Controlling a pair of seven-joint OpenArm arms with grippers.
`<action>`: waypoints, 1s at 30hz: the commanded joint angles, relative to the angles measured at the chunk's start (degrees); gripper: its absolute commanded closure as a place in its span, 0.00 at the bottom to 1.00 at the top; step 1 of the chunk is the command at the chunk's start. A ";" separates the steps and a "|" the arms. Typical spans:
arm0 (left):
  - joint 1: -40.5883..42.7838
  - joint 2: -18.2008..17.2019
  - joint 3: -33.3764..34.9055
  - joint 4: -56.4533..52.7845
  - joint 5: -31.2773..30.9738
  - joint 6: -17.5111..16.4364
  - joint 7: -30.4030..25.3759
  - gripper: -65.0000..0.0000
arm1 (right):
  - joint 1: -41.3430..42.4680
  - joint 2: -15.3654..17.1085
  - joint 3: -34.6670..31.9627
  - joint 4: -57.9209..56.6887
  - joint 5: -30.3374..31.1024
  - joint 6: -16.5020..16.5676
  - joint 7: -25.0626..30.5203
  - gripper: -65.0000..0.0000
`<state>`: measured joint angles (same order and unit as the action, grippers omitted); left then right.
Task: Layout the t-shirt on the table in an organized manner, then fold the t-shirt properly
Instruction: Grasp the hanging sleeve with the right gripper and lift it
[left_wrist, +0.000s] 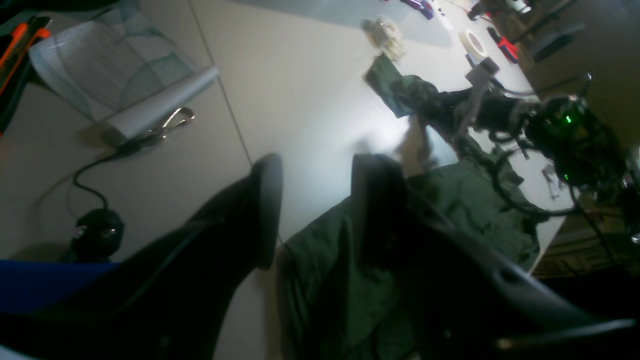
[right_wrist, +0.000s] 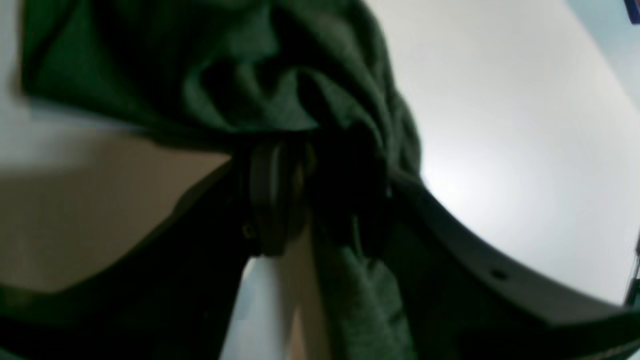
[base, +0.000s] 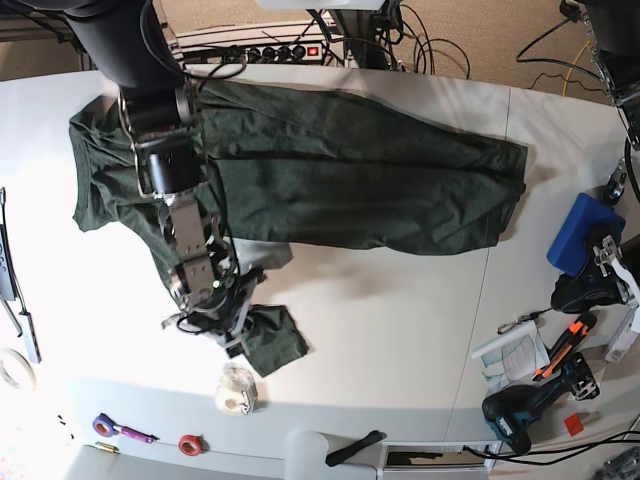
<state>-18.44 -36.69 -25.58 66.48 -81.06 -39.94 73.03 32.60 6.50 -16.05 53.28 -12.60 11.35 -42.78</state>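
T-shirt on far side of table, partly spread, rumpled — cloth against right gripper, fingers parted, no clear grip. Left gripper half-open, empty. Smoothing, all folding left — my guess.

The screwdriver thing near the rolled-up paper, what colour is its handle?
Orange and black; the tool shows best in the base view.

In the base view, the shirt lies across the upper table, part of it reaching down to just above a bundle; a tape roll lies well left of the bundle; at lower right, a paper lies above a drill, below and left of a box
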 joint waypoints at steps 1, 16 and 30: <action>-1.22 -1.40 -0.44 0.83 -1.62 -0.06 -1.09 0.63 | 1.86 0.15 0.70 0.83 -0.81 -0.72 1.27 0.66; -1.25 -1.40 -0.44 0.83 -1.62 -0.06 -1.09 0.63 | 1.70 0.13 4.15 0.87 -3.80 -4.28 -0.76 0.51; -1.25 -1.40 -0.44 0.83 -1.62 -0.06 -1.11 0.63 | 1.68 0.13 4.15 0.87 -0.94 -1.95 0.83 1.00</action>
<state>-18.44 -36.69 -25.58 66.48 -81.08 -39.97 73.03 32.36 6.48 -12.05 53.23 -13.43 10.07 -43.03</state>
